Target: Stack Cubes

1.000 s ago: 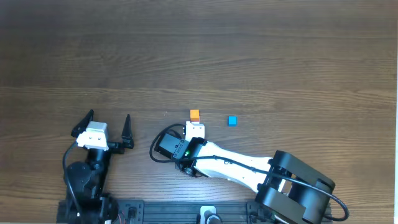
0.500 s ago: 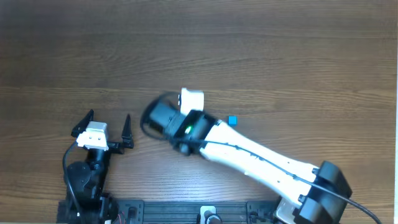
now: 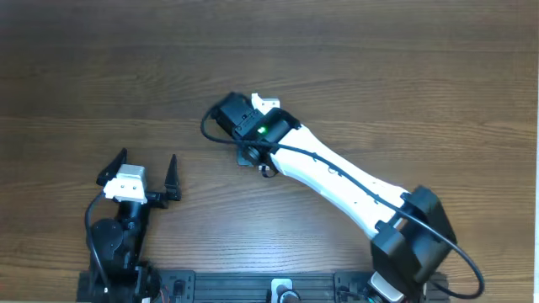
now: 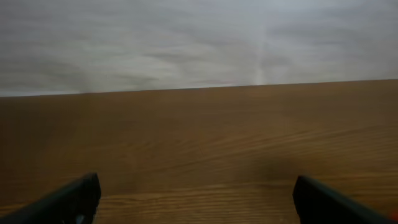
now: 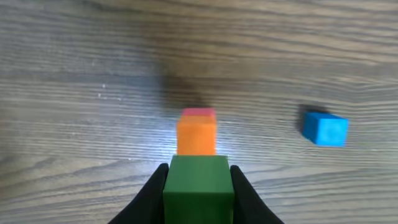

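Observation:
My right gripper (image 5: 199,190) is shut on a green cube (image 5: 199,179) and holds it above the table. In the right wrist view, an orange cube (image 5: 196,138) sits under it on top of a red cube (image 5: 198,112), whose edge just shows behind. A blue cube (image 5: 325,129) lies alone on the wood off to one side. In the top view the right gripper (image 3: 263,103) is near the table's middle, its arm covering the cubes. My left gripper (image 3: 143,166) rests at the near left, open and empty, its dark fingers (image 4: 71,198) spread wide.
The wooden table (image 3: 404,76) stretches bare to the back and both sides. The right arm's white link (image 3: 337,177) crosses the middle diagonally.
The right arm has risen and swung up the top view, now covering the orange and blue cubes that showed a second ago. The left arm has stayed put.

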Controlling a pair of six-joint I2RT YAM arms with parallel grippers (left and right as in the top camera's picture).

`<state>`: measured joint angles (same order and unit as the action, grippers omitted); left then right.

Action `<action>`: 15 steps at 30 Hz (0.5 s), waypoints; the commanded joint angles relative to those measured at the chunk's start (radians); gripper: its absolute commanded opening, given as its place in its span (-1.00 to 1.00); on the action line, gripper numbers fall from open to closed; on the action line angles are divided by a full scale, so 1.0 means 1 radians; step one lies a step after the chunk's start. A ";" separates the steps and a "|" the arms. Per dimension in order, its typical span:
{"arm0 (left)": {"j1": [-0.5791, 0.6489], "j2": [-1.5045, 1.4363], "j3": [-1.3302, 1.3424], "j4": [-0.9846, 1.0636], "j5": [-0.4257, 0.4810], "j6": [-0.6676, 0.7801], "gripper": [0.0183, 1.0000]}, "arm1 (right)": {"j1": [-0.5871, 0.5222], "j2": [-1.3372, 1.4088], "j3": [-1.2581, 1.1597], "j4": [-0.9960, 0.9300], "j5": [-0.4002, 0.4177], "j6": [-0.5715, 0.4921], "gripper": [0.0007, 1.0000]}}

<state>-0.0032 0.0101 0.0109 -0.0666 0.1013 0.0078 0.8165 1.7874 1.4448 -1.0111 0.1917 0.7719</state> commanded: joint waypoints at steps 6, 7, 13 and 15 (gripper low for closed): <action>0.007 -0.007 -0.005 -0.002 0.003 0.014 1.00 | -0.022 0.039 0.017 0.006 -0.044 -0.031 -0.93; 0.007 -0.007 -0.005 -0.002 0.003 0.014 1.00 | -0.023 0.039 0.017 0.007 -0.044 -0.036 -0.93; 0.007 -0.007 -0.005 -0.002 0.003 0.014 1.00 | -0.026 0.047 0.017 0.011 -0.039 -0.041 -0.93; 0.007 -0.007 -0.005 -0.002 0.003 0.014 1.00 | -0.028 0.048 0.017 0.013 -0.037 -0.041 -0.92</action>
<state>-0.0032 0.0101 0.0109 -0.0666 0.1013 0.0078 0.7998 1.8191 1.4448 -1.0039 0.1509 0.7372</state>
